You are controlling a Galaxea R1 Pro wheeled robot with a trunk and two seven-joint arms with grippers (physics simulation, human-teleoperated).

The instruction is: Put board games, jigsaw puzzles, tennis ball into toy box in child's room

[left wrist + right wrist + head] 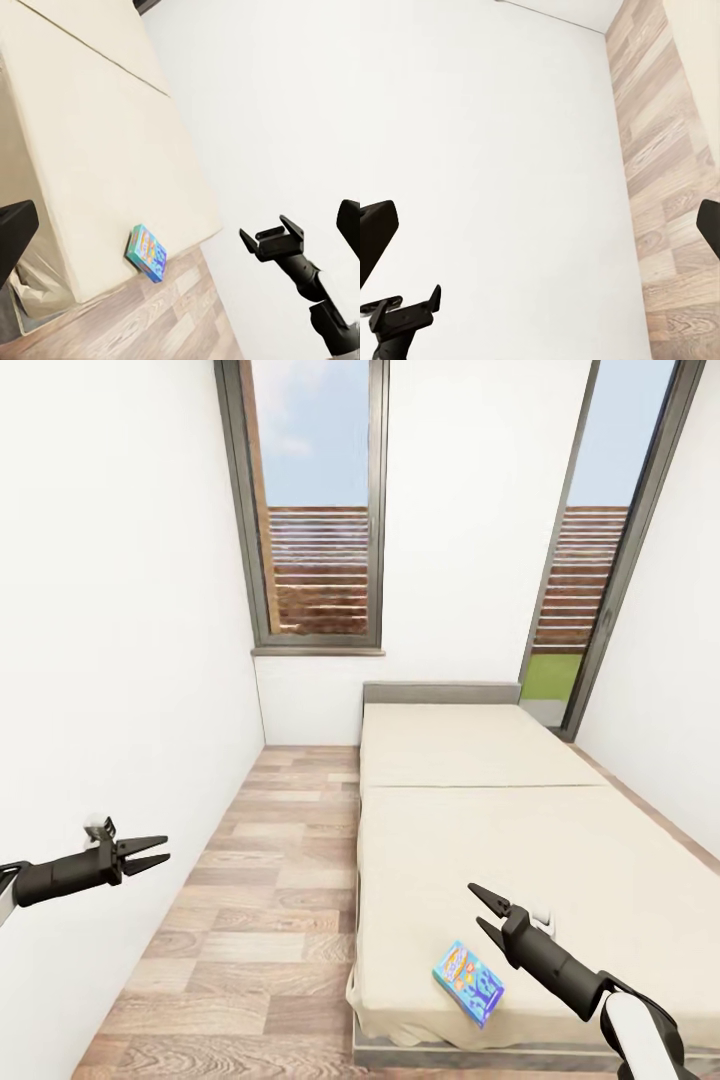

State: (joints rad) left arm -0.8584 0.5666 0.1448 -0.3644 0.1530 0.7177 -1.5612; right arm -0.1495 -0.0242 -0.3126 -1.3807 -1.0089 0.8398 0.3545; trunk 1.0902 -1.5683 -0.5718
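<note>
One board game [468,982], a flat blue box with a colourful lid, lies on the beige bed [470,840] near its foot edge. It shows again in the left wrist view as the board game [147,253] at the mattress edge. My right gripper [482,913] hangs open just above the bed, a little beyond and right of the box, not touching it. My left gripper [150,853] is open over the floor by the left wall, with nothing between its fingers [15,232]. The right wrist view looks past its own fingers [375,240] to the left gripper [405,315].
A strip of wood floor [270,880] runs between the white left wall [110,660] and the bed. A grey headboard [440,692] stands against the far wall between two tall windows [318,510]. The right wall closes in beside the bed.
</note>
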